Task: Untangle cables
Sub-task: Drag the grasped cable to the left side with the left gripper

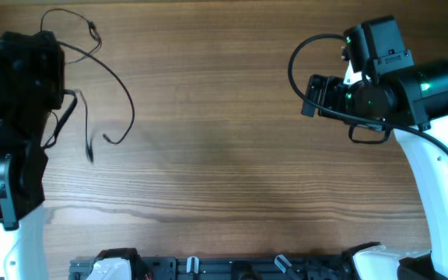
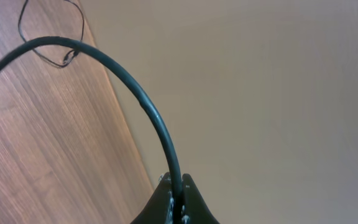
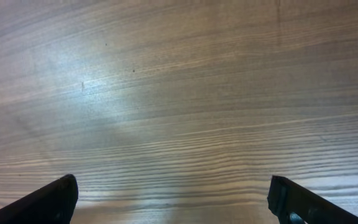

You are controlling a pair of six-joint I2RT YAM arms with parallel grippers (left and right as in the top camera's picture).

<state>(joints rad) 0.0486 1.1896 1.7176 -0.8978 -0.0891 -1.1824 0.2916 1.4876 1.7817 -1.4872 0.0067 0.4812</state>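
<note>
- First, nearest the left wrist camera, the left gripper (image 2: 176,185) has its fingers pressed together, pinching one of the cables (image 2: 129,84) between the tips.
- From that pinch the black strand arcs up and away to the left, above the wooden table (image 2: 48,143).
- Farther off, a thin loop (image 2: 42,53) lies flat on the wood near the table's edge, with a plain beige surface (image 2: 260,93) beyond.
- In the right wrist view, the right gripper (image 3: 173,190) is spread wide, and wood grain stretches away between its fingers.
- From overhead, the loose strands curl beside the left arm (image 1: 22,93) at the far left of the table. They are well apart from the right arm (image 1: 411,93) at the far right.
</note>
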